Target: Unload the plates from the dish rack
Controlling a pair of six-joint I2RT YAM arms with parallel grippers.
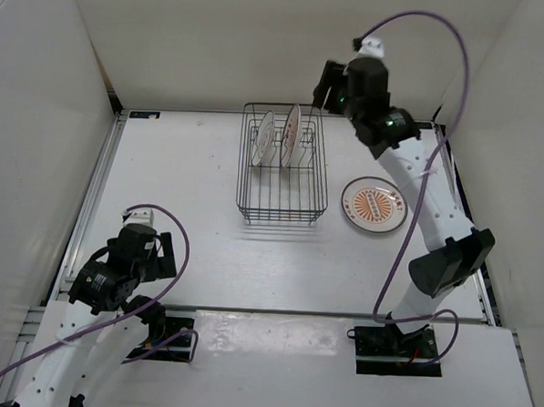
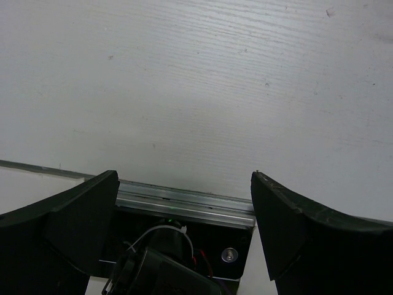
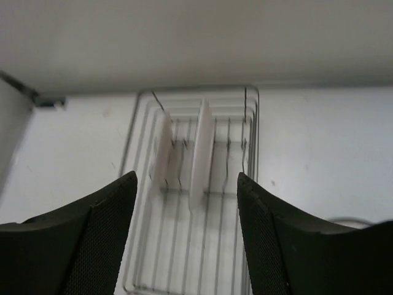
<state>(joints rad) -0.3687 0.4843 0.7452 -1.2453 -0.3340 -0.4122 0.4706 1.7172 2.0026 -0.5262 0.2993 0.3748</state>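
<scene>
Right claw (image 3: 185, 184) hangs spread wide above two plates (image 1: 292, 130) standing upright in the dish rack (image 1: 285, 213), a third plate (image 1: 374, 205) lying flat on the desk (image 1: 181, 190) beside it, left claw (image 2: 184, 184) likewise agape.

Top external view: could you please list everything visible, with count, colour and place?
dish rack: one, dark wire, centre-back of table.
white plate: one, on edge in the rack.
orange-patterned plate: one, on edge right of it.
flat plate: one, orange centre, dark rim, on table right of rack.
table: one, white.
cables: two, purple, one per arm.
left end effector: one, black, open, near-left table.
right end effector: one, black, open, above rack.
</scene>
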